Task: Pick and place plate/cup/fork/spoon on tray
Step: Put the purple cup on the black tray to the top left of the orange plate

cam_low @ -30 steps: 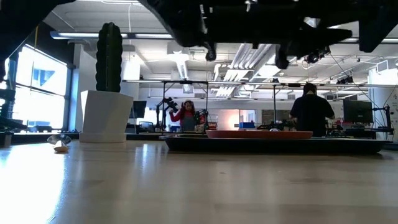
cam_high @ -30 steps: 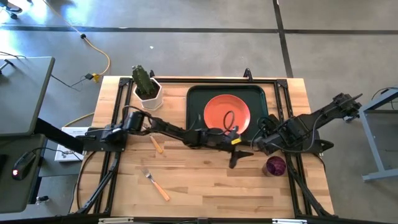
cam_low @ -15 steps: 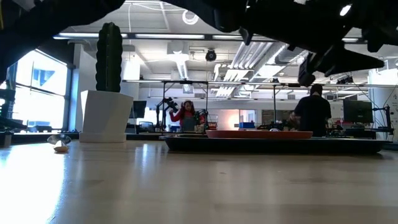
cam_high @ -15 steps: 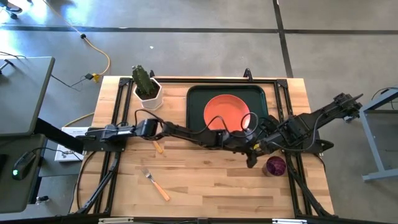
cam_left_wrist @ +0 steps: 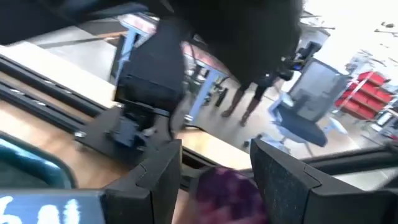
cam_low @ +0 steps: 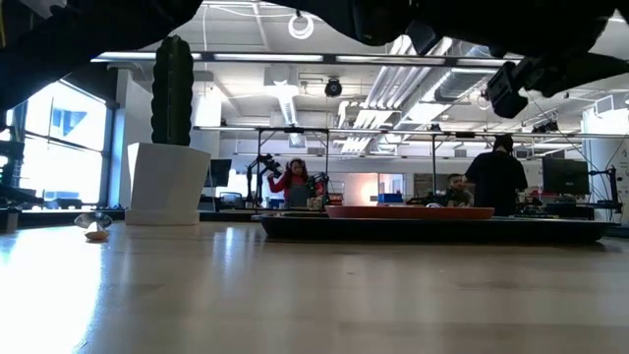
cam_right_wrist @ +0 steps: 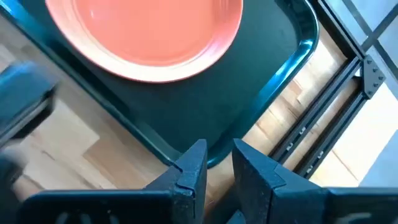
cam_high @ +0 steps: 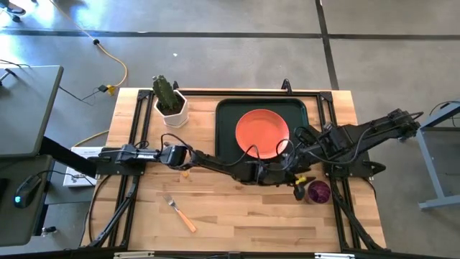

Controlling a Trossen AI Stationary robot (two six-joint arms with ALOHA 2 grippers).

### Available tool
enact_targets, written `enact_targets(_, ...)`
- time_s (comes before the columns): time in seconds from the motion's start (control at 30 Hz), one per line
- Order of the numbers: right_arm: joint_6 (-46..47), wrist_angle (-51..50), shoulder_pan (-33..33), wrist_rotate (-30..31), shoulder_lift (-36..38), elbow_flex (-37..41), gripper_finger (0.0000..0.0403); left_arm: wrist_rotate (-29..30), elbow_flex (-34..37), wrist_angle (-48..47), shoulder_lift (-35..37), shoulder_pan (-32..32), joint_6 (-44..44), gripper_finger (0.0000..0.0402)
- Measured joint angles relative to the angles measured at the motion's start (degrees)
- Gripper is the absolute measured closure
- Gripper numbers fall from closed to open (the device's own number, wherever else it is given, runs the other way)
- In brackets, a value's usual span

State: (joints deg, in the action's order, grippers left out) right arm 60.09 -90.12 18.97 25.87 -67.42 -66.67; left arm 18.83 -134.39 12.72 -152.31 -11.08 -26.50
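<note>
**Left arm lining up on the cup**

So the plate (cam_high: 262, 134) is already sitting on the tray (cam_high: 226, 115), which makes the cup (cam_high: 318, 191) look like the step in hand. It's on the bare wood near the tray's right front corner. The left gripper (cam_high: 297, 188) is stretched across the table and sits just beside the cup, fingers spread, and in the left wrist view the purple cup (cam_left_wrist: 230, 194) shows blurry in the gap between them.

Right gripper (cam_right_wrist: 215, 163) hovers over the tray's corner, fingers a little apart, holding nothing.

Next move, I'd guess: straddle the rim, then pinch. The fork (cam_high: 180, 214) waits on the table's left side; the spoon's mostly hidden under the left arm.
</note>
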Motion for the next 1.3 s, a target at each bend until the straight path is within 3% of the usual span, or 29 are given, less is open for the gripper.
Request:
enact_targets(0.23, -1.24, 0.06, 0.06, -2.37, -0.04, 0.00, 0.0336, -0.08, -0.04, -2.67, -0.81, 0.07, -0.74, 0.0223)
enact_targets(0.4, -1.79, 0.19, 0.06, -2.62, -0.04, 0.00, 0.0336, -3.25, 0.09, -5.13, -2.35, 0.12, -2.71, 0.0223)
enact_targets(0.57, -1.10, 0.08, 1.66, -8.36, 0.02, 0.00, 0.0336, -4.37, 0.10, -10.14, -2.62, -0.14, -0.92, 0.0223)
enact_targets(1.3, 13.46, 0.11, 14.99, -3.94, 5.67, 0.00, 0.0336, 7.07, 0.15, -14.90, 0.54, -1.90, 14.03, 0.0234)
